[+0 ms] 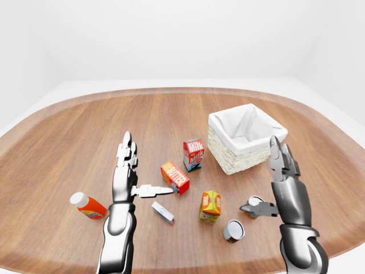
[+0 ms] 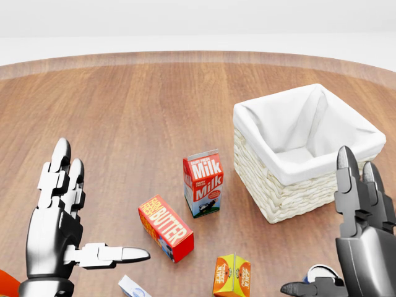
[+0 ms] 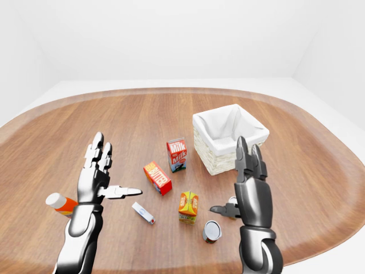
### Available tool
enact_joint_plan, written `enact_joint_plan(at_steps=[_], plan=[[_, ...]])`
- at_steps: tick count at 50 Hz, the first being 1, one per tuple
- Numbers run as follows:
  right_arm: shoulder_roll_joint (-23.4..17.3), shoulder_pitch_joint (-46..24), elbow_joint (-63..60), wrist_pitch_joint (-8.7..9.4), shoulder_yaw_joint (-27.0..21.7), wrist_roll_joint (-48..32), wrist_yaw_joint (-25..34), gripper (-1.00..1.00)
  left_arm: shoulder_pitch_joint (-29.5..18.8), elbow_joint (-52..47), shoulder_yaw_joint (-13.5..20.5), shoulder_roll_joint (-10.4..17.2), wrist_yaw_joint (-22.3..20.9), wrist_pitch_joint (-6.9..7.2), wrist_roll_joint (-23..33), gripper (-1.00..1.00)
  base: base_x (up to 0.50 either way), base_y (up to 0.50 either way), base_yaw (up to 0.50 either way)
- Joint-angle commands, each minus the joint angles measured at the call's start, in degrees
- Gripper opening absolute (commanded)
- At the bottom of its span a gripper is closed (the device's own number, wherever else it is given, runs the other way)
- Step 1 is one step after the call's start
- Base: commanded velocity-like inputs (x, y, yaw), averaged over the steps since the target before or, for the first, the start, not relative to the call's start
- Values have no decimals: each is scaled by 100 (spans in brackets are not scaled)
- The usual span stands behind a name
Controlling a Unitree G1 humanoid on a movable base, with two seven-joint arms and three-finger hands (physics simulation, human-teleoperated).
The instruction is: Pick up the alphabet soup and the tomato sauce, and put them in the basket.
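Two cans stand low on the right in the left-eye view. One can (image 1: 234, 230) lies tilted with its grey lid showing; the other can (image 1: 255, 201) stands beside my right thumb, and its labels are too small to read. The white-lined wicker basket (image 1: 246, 149) stands above them and holds nothing. My right hand (image 1: 263, 181) is open, fingers pointing up, its thumb tip touching or almost touching the second can (image 2: 322, 273). Left of the butter box, my left hand (image 1: 147, 165) is open with nothing in it.
A milk carton (image 1: 193, 154), a red butter box (image 1: 175, 177), an orange juice carton (image 1: 210, 206) and a small white box (image 1: 163, 212) lie between the hands. An orange bottle with a white cap (image 1: 88, 206) lies at the left. The round wooden table's edge (image 1: 51, 258) runs along the bottom.
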Motion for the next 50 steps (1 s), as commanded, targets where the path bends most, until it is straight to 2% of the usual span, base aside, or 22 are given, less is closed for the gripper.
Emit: enact_joint_plan(at_steps=[1, 10, 25, 30, 34, 38, 40, 44, 50], plan=[[77, 123, -409, 0, -164, -1154, 170, 100, 24, -39, 0, 0, -12, 0, -8, 100, 0, 0, 0], [22, 45, -213, 0, -68, -2048, 218, 100, 12, -62, -3, -2, -2, 0, 6, 100, 0, 0, 0], [-177, 2, 338, 476, 41, -2823, 560, 100, 12, -51, 0, -1, 4, 0, 10, 100, 0, 0, 0], [-213, 39, 550, 500, 17, -2829, 503, 100, -3, -21, 5, -2, 11, 0, 9, 100, 0, 0, 0], [-220, 44, 480, 586, -7, -2838, 800, 100, -12, 16, 4, -2, 19, 0, 13, 100, 0, 0, 0], [-232, 40, 595, 662, -59, -2947, 839, 100, -38, 44, 12, 0, 28, 0, 10, 100, 0, 0, 0], [-233, 104, 622, 628, -22, -2893, 1006, 100, -46, 63, 16, 1, 32, 0, 9, 100, 0, 0, 0], [-267, 94, 771, 688, -83, -3020, 984, 100, -36, 50, 13, 0, 35, 0, 10, 100, 0, 0, 0], [-269, 127, 953, 658, -120, -2967, 978, 100, -9, -22, -2, -4, 38, 0, 18, 100, 0, 0, 0]])
